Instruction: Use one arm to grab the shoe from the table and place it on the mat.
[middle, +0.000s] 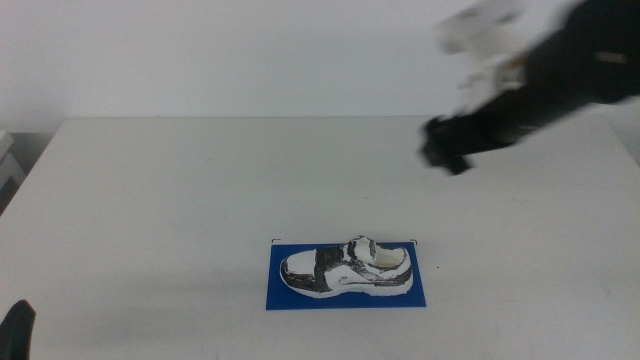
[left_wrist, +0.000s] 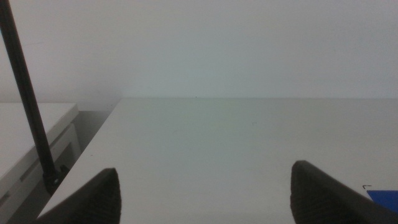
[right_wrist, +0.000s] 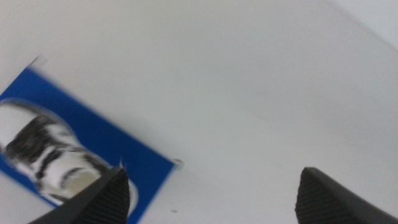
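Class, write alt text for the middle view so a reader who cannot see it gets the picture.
A white-and-black shoe lies on its sole on a blue mat near the front of a white table. The right arm's tool, blurred, hangs in the air beyond it, touching nothing.

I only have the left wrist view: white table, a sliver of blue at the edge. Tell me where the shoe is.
Observer: The shoe lies on the mat, inside its edges, sole down.
Operator: Report the right hand.
Observer: The right hand is open and empty, raised over the far right of the table, well away from the shoe.
Operator: Say which way the shoe points.
Observer: In the middle view its toe points toward the picture's left, heel toward the right.
Operator: Confirm my left hand's place.
Observer: The left hand waits open at the table's near left corner, holding nothing.
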